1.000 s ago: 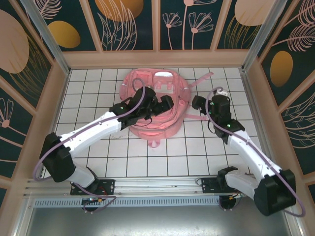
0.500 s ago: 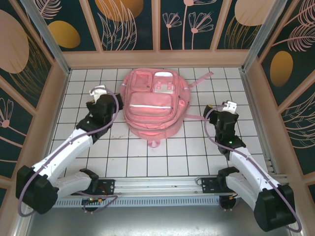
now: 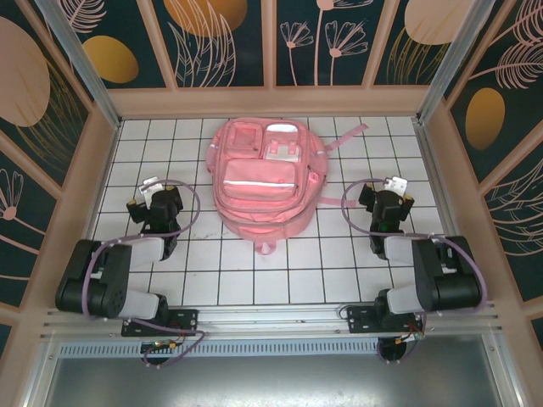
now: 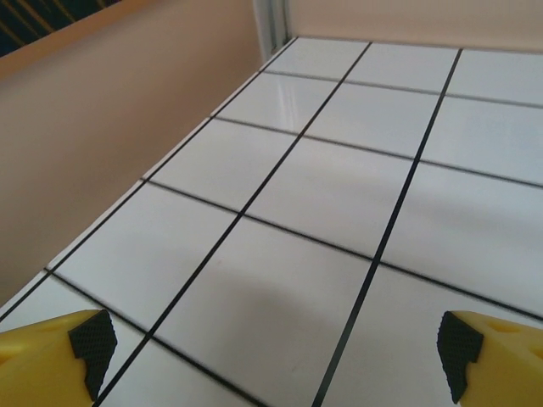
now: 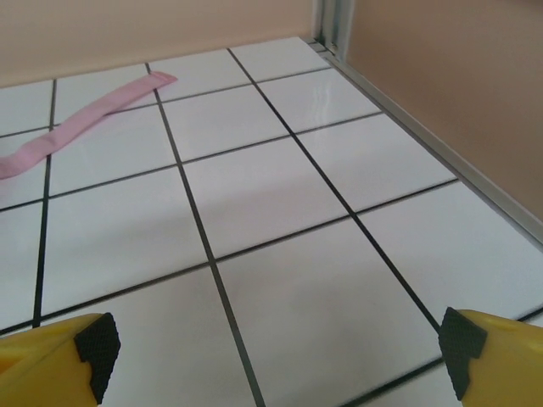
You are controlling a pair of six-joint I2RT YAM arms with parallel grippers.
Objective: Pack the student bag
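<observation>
1. White tiled worktop (image 3: 280, 271) with black grid lines, boxed in by peach walls (image 3: 271, 102), with dark floral panels (image 3: 221, 42) above them.
2. The student bag (image 3: 259, 182) lies flat with its front pockets up. It's between the two pincers and a bit farther out than both, touching neither.
3. The left pincer (image 3: 153, 195) sits well off to the bag's left, released with jaws wide apart. In its wrist view the yellow fingertips (image 4: 51, 352) with black pads frame plain tile, gripping nothing.
4. The right pincer (image 3: 388, 199) is over on the bag's right, also released and empty, its fingertips (image 5: 496, 356) spread wide over the tiles.
5. A pink strap (image 5: 85, 127) lies flat on the tiles ahead and left of the right pincer, apart from it.
</observation>
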